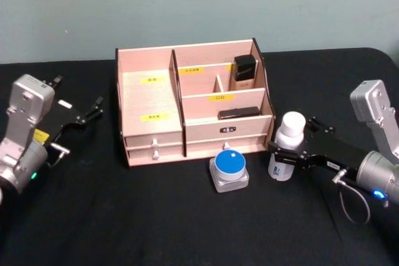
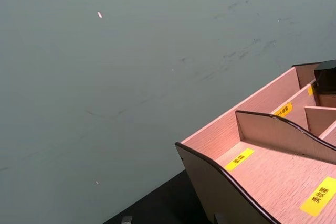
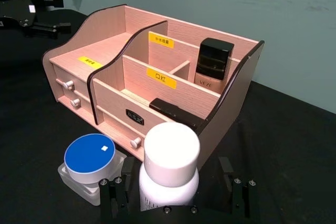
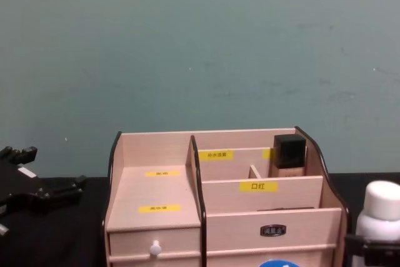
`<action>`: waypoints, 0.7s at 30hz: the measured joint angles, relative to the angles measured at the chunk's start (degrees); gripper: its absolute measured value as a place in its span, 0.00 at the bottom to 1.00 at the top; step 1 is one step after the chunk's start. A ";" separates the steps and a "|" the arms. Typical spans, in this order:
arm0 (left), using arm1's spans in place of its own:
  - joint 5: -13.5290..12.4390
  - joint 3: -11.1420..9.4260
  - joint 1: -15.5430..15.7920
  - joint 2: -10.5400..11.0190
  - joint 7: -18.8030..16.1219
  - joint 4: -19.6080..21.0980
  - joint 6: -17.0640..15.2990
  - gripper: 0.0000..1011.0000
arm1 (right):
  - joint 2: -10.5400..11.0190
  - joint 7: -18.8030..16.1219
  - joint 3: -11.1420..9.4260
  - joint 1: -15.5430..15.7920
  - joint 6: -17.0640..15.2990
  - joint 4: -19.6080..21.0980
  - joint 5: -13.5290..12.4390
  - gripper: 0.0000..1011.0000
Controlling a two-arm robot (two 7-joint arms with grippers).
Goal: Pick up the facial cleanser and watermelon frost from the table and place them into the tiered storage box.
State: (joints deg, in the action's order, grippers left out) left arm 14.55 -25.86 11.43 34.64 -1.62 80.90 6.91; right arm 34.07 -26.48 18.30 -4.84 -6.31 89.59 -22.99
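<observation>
Cleanser (image 1: 290, 130) stands between parted fingers of right gripper (image 1: 283, 159); left gripper (image 3: 62, 14) parked.

- facial cleanser (image 1: 288, 144), right of centre: white body, white cap
- watermelon frost (image 1: 229, 167), lower centre: blue lid, white rim, clear jar
- tiered storage box (image 1: 149, 101): pale wood, dark trim, yellow labels, white knobs
- table (image 1: 156, 216): black
- wall (image 1: 199, 4), top: dull green
</observation>
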 joint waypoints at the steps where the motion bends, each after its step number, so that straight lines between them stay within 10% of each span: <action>1: 0.00 0.00 0.00 0.00 0.00 0.00 0.00 1.00 | -0.10 -0.02 0.08 -0.13 -0.01 -0.14 0.07 0.99; 21: 0.00 0.00 0.00 0.00 0.00 0.00 0.00 1.00 | -0.55 0.16 0.53 -0.77 -0.14 -0.63 0.82 0.95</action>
State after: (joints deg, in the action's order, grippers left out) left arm 14.55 -25.86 11.43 34.65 -1.62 80.90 6.91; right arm 33.52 -26.32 18.83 -5.61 -6.45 88.95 -22.17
